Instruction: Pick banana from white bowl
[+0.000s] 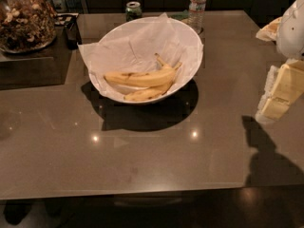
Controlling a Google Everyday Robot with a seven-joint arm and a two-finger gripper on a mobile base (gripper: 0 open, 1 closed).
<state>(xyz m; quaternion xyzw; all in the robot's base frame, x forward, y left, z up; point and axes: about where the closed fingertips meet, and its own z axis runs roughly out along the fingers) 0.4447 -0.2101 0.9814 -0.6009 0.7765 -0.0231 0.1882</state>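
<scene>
The white bowl (187,42) stands on the brown table, lined with crumpled white paper. In it lies the banana (140,78), long and gently curved, with dark smudges. A smaller, slimmer banana (145,94) lies just in front of it. My gripper (275,103) is at the right edge of the view, above the table and well to the right of the bowl, pointing down. It holds nothing that I can see.
A glass jar of nuts (23,20) stands at the back left on a dark tray. A green can (133,9) and a water bottle (197,6) stand behind the bowl. The table's front edge (142,191) runs along the bottom.
</scene>
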